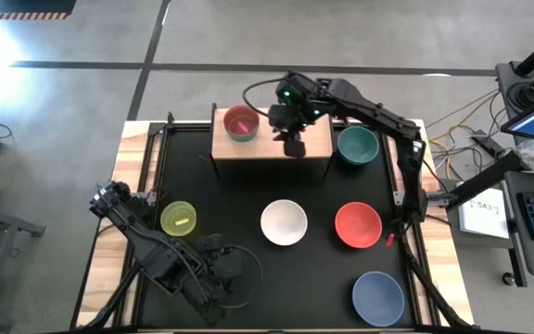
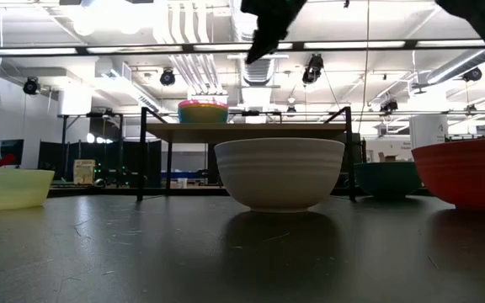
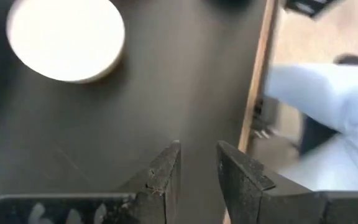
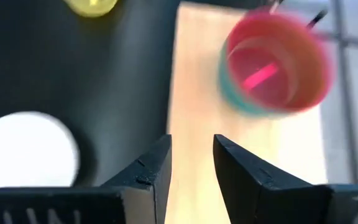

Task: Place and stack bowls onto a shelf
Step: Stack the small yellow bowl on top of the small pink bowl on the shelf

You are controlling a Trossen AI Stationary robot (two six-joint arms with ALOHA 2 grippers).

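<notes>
High view: the shelf (image 1: 318,148), a light-wood board on dark legs, is seen at the far side of the black tabletop (image 1: 230,199). At the shelf's left end a pink bowl (image 1: 241,121) is nested in a green one. The right gripper (image 1: 293,146) is held above the middle of the shelf, apart from the stack; its fingers (image 4: 151,171) are parted by a narrow gap with nothing between them. A teal bowl (image 1: 357,145) is placed on the tabletop just beside the shelf's right end. Nearer, a yellow bowl (image 1: 178,218), a white bowl (image 1: 284,223) and a red bowl (image 1: 358,225) are set in a row, and a periwinkle-blue bowl (image 1: 377,297) lies at the near right corner. The left gripper (image 3: 197,168) is parked low at the near left, narrowly parted and empty.
</notes>
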